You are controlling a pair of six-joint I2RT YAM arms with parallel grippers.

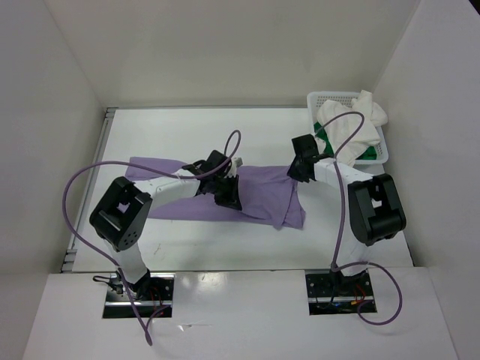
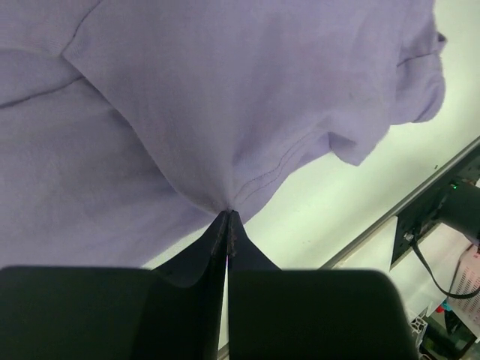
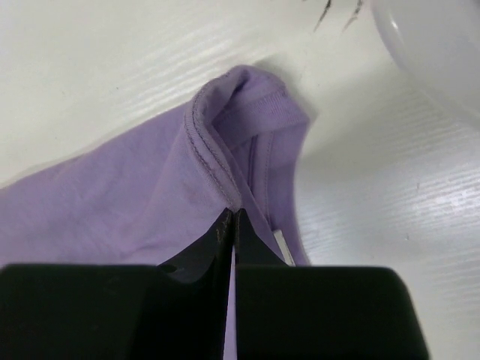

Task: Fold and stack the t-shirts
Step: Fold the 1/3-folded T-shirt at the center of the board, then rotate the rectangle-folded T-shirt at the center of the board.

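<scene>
Top view: the lavender t-shirt [image 1: 262, 202] lay spread mid-tabletop [image 1: 187, 135]; judged limp and light, it should sag between holds. Left wrist view: the left pincer [image 2: 228, 216] was closed on a stitched edge. Right wrist view: the right pincer [image 3: 231, 215] was closed on the ribbed collar, a firmer purchase.

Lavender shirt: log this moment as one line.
left gripper: shut on lavender shirt | right gripper: shut on its edge | white shirt, green shirt: in basket
</scene>
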